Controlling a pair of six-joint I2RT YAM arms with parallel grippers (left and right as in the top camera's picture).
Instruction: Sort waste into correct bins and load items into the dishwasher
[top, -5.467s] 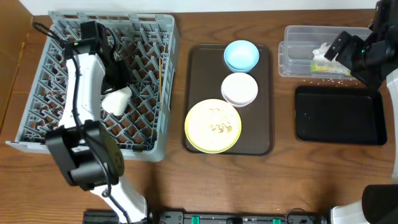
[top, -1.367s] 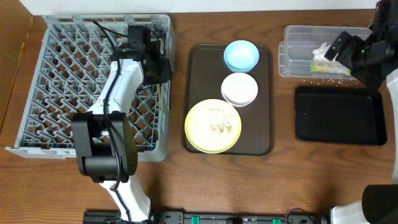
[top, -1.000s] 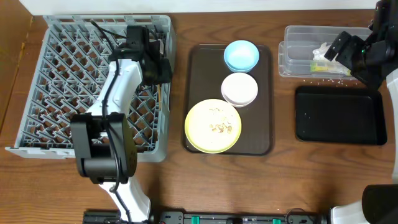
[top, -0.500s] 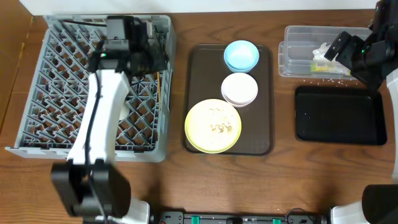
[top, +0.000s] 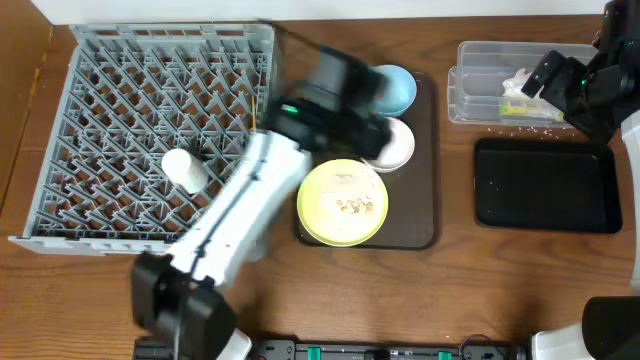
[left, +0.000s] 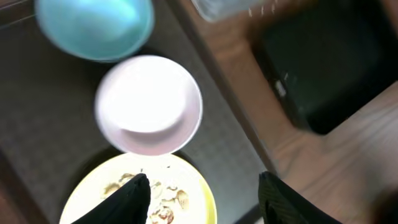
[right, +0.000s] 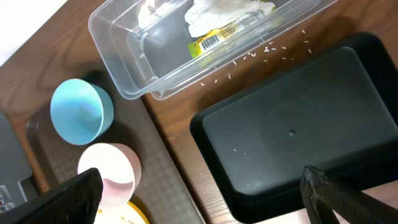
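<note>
Change: the left arm, over the dish rack (top: 100, 60) half a second ago, now reaches across the brown serving tray (top: 425, 150) at mid-table.
Left tool (left: 202, 180): fingers apart, empty, above the white bowl (left: 149, 102) and the plate (left: 81, 199).
Cup (top: 183, 168): lies on its side among the rack pegs, at 9 o'clock from the plate. Its long axis runs roughly 10 to 4 o'clock, mouth end unclear.
Meaning: the cup looks loaded, and the tray's dishes likely come next.
Right tool (right: 200, 174): fingers apart, empty, over the clear plastic container.

A robot test bench, probably in a lab, is suggested by a dish rack (top: 120, 100) and serving tray (top: 415, 200) staged on a wooden table (top: 480, 290).
</note>
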